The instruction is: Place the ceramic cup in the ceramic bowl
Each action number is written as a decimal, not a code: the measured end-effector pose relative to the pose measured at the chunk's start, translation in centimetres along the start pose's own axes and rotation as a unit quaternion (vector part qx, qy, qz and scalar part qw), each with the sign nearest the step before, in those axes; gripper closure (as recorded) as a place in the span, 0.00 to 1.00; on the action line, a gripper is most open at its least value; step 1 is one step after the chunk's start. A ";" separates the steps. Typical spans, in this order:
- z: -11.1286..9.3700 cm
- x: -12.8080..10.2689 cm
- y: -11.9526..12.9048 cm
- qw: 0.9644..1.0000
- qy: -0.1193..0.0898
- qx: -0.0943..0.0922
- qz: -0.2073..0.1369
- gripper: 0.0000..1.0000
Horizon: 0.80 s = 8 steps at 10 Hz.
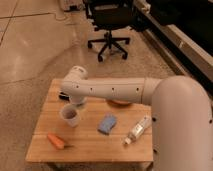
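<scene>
Gripper (75,103) hangs at the end of the white arm (115,90), low over the worktop (90,150). Jaws are tucked under the wrist; cannot tell if they are spread or pressed together. Ceramic cup (69,116) stands upright just below the jaws, nearer the camera; cannot tell if it touches them. Blue sponge (107,124) lies near, right of the jaws in the picture. Ceramic bowl (120,103) is further right, mostly hidden behind the arm. Clear bottle (137,130) lies on its side right of the sponge. Carrot (56,141) lies below the cup, at the front edge. Office chair (107,25) stands well apart, on the floor behind.
</scene>
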<state>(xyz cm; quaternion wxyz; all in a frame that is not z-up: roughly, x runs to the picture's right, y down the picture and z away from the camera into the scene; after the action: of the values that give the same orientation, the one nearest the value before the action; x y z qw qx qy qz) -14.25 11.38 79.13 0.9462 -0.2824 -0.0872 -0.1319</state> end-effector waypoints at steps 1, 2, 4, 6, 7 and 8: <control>-0.4 -0.2 0.0 1.000 -0.004 -0.004 0.000 0.20; -0.7 -0.7 0.3 1.000 -0.010 -0.010 -0.002 0.20; -1.6 -2.1 1.2 0.999 -0.027 -0.021 -0.006 0.20; -2.5 -3.0 1.8 0.999 -0.042 -0.028 -0.012 0.20; -3.4 -4.3 2.6 0.998 -0.053 -0.031 -0.025 0.20; -3.7 -5.0 3.0 0.997 -0.057 -0.032 -0.031 0.20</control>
<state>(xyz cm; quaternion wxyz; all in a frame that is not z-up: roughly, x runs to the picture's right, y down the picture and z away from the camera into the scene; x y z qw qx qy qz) -17.76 12.73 73.29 0.9254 -0.3172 -0.1455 -0.1478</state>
